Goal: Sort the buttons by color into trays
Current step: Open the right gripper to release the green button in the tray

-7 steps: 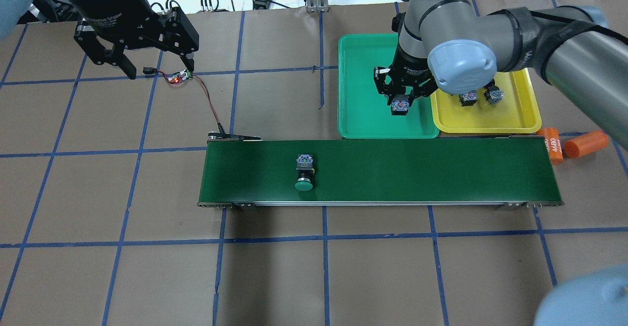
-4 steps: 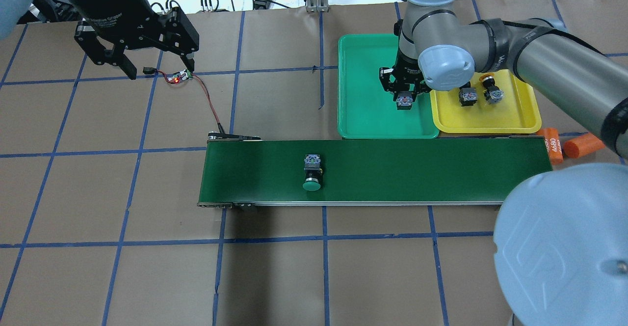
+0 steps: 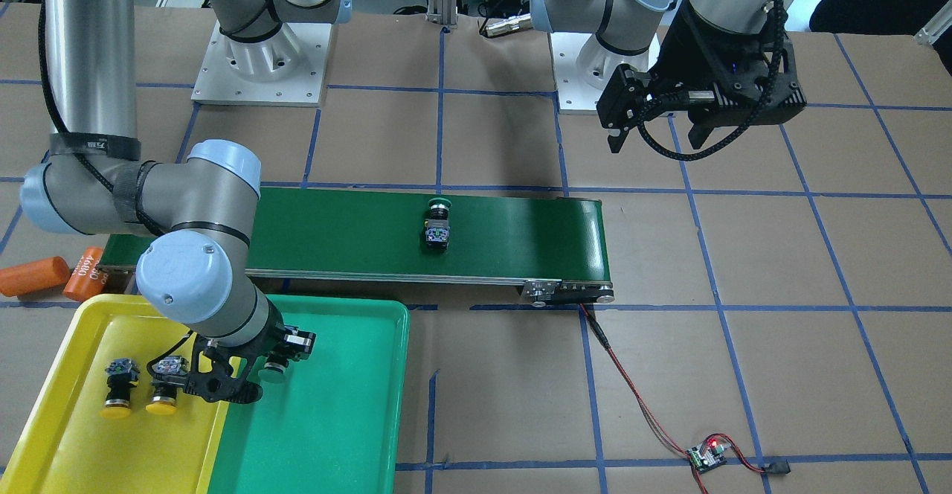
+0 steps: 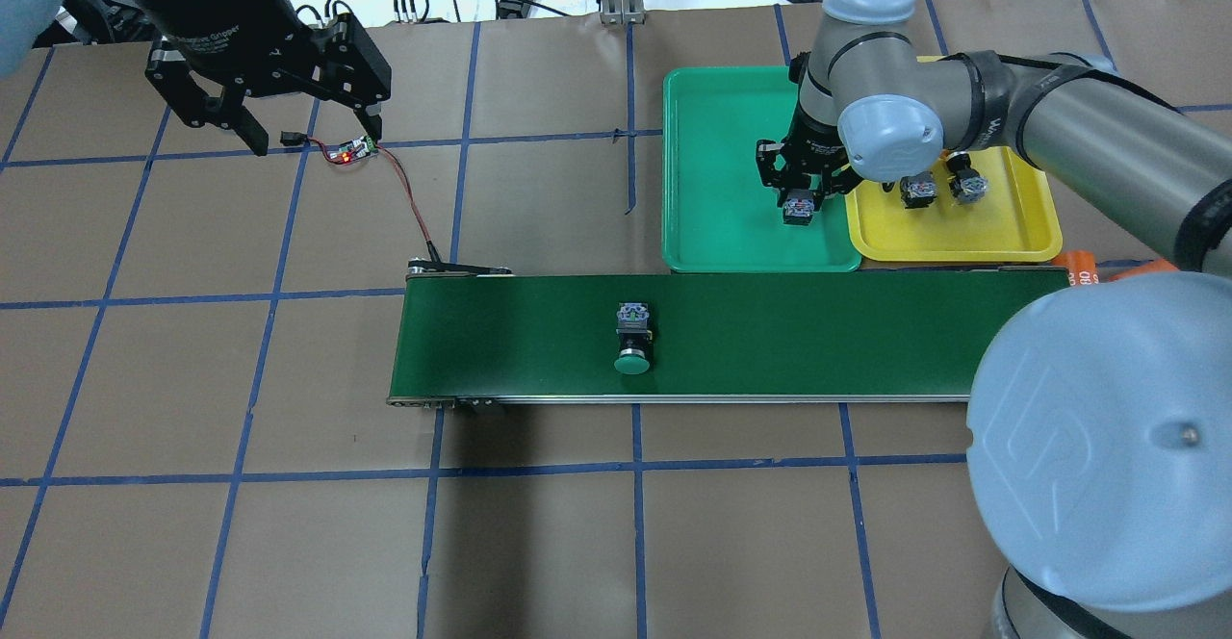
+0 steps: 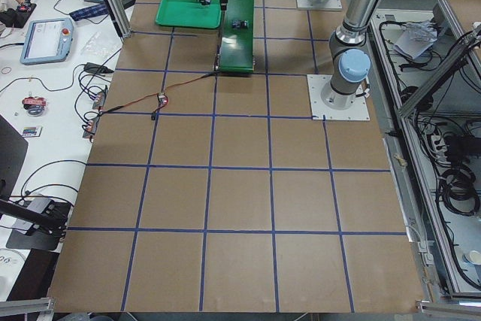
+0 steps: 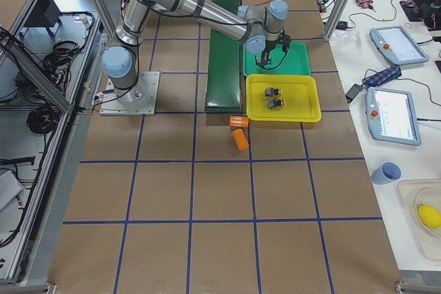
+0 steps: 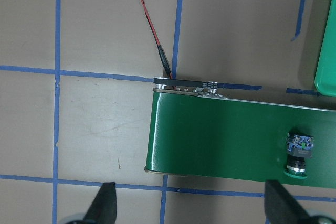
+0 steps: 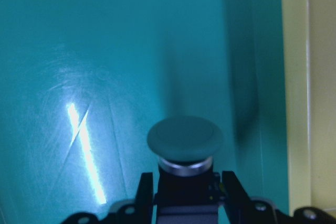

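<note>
Over the green tray (image 4: 717,167), near its edge beside the yellow tray (image 4: 962,235), the right gripper (image 4: 799,198) clamps one green button (image 4: 798,208) by its black body. The jaws are narrowed onto it. In the right wrist view the round, matte mushroom cap (image 8: 185,139) sits on a metal collar and points away from the wrist toward the glossy tray floor. Whether the cap touches the floor cannot be told.

Both trays are shallow, smooth plastic, with rounded corners and raised rims, and they lie edge to edge. Two yellow buttons (image 4: 917,189) lie side by side in the yellow tray, with their grey-blue end blocks showing in the overhead view.

The other green button (image 4: 633,336) lies on its side near the middle of the conveyor belt (image 4: 818,331), a long, dark green, matte strip with a metal edge rail.

The left gripper (image 4: 316,139) hangs above the brown paper-covered table (image 4: 192,379), well apart from the belt. Its jaws are spread wide and hold nothing. A small circuit board (image 4: 348,150) with a lit red light lies below it. Orange cylinders (image 3: 33,274) lie past the belt's end near the yellow tray.
</note>
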Controlling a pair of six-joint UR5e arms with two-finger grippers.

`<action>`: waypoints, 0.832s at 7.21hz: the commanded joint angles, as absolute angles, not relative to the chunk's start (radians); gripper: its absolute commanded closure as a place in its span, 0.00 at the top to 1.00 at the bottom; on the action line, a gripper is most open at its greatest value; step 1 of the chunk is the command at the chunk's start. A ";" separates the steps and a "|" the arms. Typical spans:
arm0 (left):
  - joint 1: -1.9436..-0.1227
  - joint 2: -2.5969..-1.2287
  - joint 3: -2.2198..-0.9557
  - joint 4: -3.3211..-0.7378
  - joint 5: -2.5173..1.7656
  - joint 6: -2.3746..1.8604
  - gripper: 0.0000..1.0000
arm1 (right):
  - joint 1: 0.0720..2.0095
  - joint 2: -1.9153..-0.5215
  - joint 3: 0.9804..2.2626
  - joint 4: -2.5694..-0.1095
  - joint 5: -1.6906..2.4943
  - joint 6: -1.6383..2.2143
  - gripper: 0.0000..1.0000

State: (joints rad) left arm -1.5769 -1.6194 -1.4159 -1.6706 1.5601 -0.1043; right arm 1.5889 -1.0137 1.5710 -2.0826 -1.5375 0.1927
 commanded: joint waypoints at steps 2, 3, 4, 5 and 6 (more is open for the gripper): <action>-1.575 -1.618 -1.414 -1.671 1.559 -0.104 1.00 | 1.588 -1.035 1.563 -2.082 -1.540 0.184 1.00; -1.575 -1.620 -1.414 -1.669 1.559 -0.104 1.00 | 1.588 -1.099 1.577 -2.059 -1.543 0.184 1.00; -1.575 -1.620 -1.414 -1.670 1.559 -0.104 1.00 | 1.588 -1.180 1.583 -1.930 -1.540 0.184 1.00; -1.574 -1.620 -1.414 -1.671 1.542 -0.106 1.00 | 1.585 -1.227 1.591 -1.872 -1.549 0.184 1.00; -1.574 -1.620 -1.414 -1.671 1.540 -0.106 1.00 | 1.580 -1.270 1.618 -1.812 -1.551 0.184 1.00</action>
